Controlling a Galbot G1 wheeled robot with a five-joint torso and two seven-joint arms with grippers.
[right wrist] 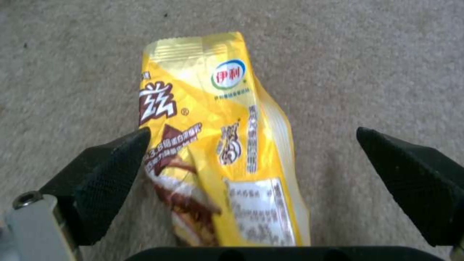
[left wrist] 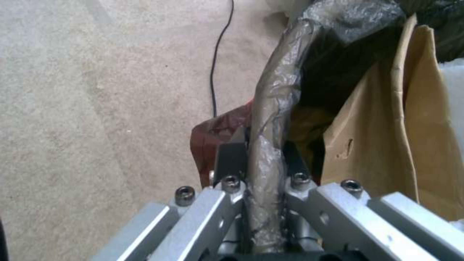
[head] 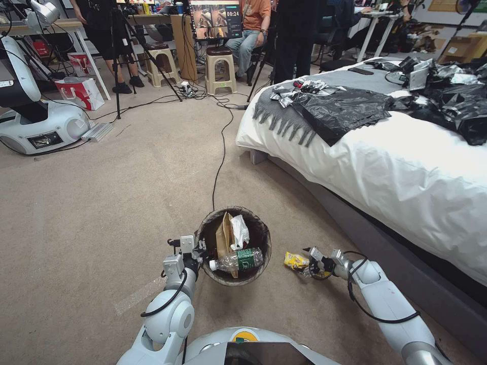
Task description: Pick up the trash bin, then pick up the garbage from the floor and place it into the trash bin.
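Observation:
The trash bin with its dark liner hangs just in front of me, and my left gripper is shut on its rim. Inside it are a tan paper bag, white tissue and a clear bottle lying over the bag's near end. A yellow snack wrapper lies on the carpet to the bin's right. My right gripper is open with the wrapper lying between its black fingertips.
A bed with a white cover, a grey blanket and shiny black bags runs along my right. A black cable crosses the carpet toward the bin. Another robot base, stools and tripods stand at the back left. Open carpet lies to my left.

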